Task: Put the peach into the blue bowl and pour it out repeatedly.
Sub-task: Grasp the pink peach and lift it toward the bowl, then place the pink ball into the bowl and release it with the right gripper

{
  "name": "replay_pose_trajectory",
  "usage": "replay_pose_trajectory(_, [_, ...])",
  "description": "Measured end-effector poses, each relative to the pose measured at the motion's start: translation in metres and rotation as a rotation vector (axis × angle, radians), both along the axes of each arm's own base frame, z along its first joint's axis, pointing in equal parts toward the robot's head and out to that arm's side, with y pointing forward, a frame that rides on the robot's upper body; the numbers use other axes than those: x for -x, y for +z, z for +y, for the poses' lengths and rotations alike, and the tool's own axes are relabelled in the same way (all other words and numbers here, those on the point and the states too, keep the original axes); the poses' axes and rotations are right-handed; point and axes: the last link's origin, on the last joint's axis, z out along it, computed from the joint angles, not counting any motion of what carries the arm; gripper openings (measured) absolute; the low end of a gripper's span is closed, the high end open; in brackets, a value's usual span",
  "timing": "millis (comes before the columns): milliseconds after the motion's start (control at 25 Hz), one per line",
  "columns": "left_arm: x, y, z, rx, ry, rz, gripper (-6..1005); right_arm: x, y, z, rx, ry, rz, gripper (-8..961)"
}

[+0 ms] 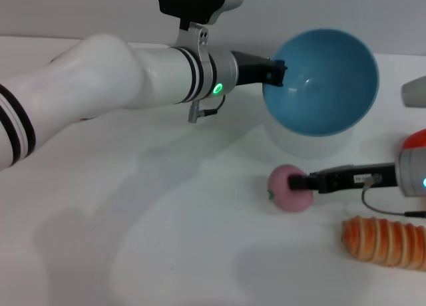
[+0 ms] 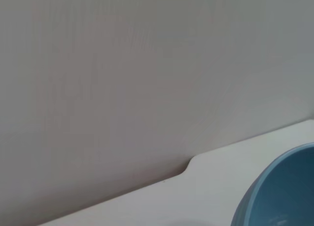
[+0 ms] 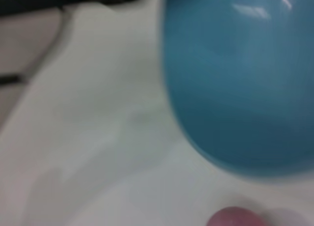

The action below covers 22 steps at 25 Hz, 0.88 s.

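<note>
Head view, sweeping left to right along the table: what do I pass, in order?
Left arm → left tool gripping the rim of the tilted blue bowl; lower down, peach → right tool against it → orange ribbed roll.

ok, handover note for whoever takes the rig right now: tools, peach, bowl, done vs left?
Left tool: shut on the blue bowl at its rim, holding it tipped with the opening facing the camera; bowl is empty.
Right tool: at the peach on the table, fingers around it.
Done: bowl is poured out, peach is on the table.
Left: lift the peach, drop it into the bowl, pour again.
</note>
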Motion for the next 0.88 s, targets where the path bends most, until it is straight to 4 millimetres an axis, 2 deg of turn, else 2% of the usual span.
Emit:
replay_pose_trajectory(80, [0.003,-0.001,-0.001,0.012,0.003,0.010,-2,0.008,0.010,0.002,-0.007,0.048,0.032,200])
replay_pose_trajectory(200, [0.011,-0.003,-0.003,0.040,0.021,0.033,-2,0.025,0.034,0.005,-0.003,0.147,0.078,86])
replay_pose_trajectory(400, [0.030,-0.007,-0.008,0.087,0.068,0.072,-2,0.062,0.076,-0.004,0.005,0.352,0.204,54])
replay_pose_trajectory(480, [0.034,-0.010,-0.012,0.110,0.080,0.078,-2,0.066,0.092,-0.003,-0.041,0.365,0.192,48])
replay_pose_trajectory(640, [0.043,-0.013,-0.019,0.140,0.110,0.083,-1,0.061,0.109,0.002,-0.108,0.324,0.146,46])
replay_pose_trajectory(880, [0.045,-0.014,-0.020,0.141,0.118,0.077,-2,0.035,0.100,0.007,-0.138,0.202,0.070,55])
